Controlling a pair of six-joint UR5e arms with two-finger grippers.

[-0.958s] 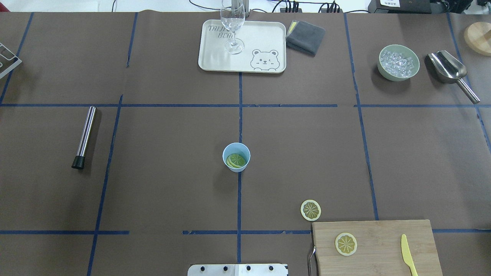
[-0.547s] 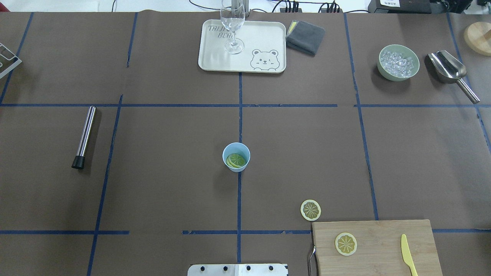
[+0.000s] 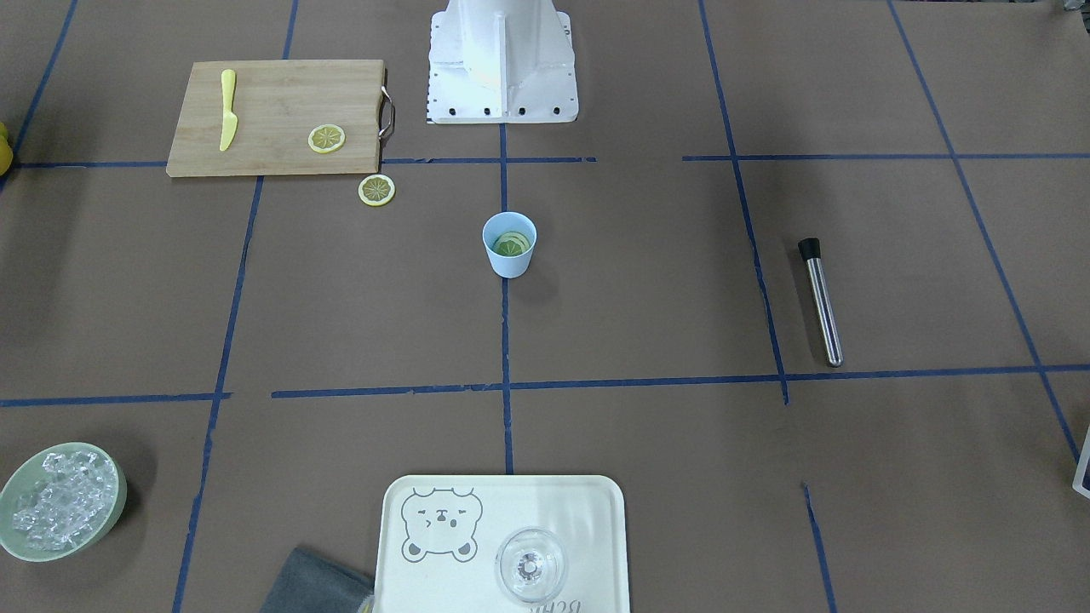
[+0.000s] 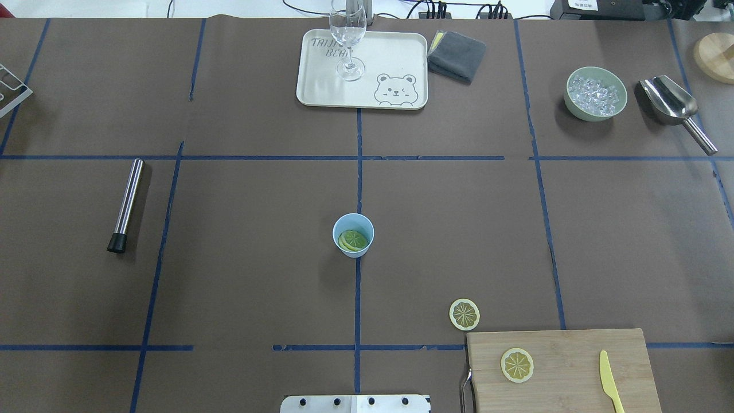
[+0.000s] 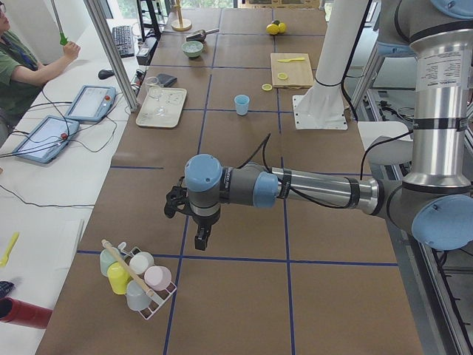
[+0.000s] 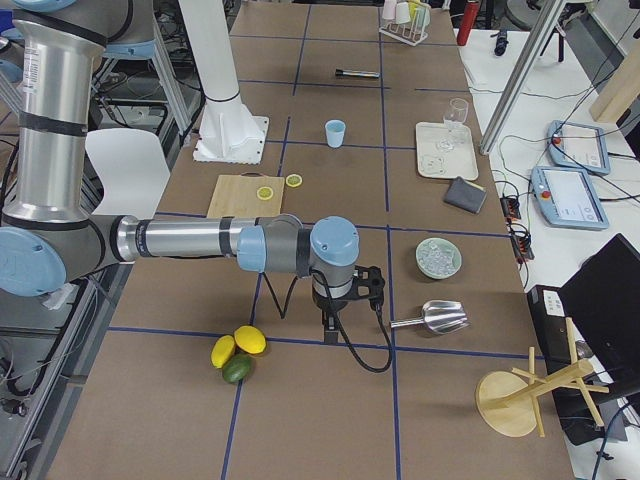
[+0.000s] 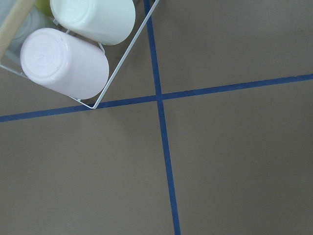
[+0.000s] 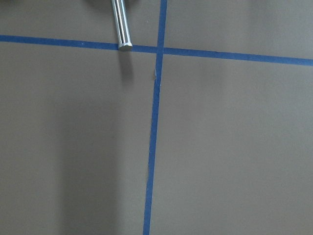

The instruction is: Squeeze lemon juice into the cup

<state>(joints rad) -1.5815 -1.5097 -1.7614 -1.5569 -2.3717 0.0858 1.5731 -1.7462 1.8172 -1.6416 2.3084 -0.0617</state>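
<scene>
The light blue cup [image 4: 353, 248] stands upright at the table's middle, also in the front view [image 3: 509, 260]. Lemon slices [image 4: 352, 240] lie inside it. One lemon slice [image 4: 464, 314] lies on the table by the cutting board's corner. Another slice [image 4: 517, 365] lies on the board. Neither arm shows in the overhead or front views. My left gripper [image 5: 201, 238] hangs far out at the table's left end, off to the side of a rack of cups. My right gripper [image 6: 330, 325] hangs far out at the right end. I cannot tell whether either is open or shut. No fingers show in the wrist views.
A wooden cutting board [image 4: 573, 355] holds a yellow knife [image 4: 610, 389]. A tray [image 4: 395, 57] with a clear glass [image 4: 347, 40], a grey cloth [image 4: 457, 55], a bowl of ice [image 4: 595, 93], a metal scoop [image 4: 674, 106] and a metal muddler [image 4: 126, 205] lie around. A cup rack [image 5: 137, 279] and whole fruit [image 6: 238, 350] sit at the ends.
</scene>
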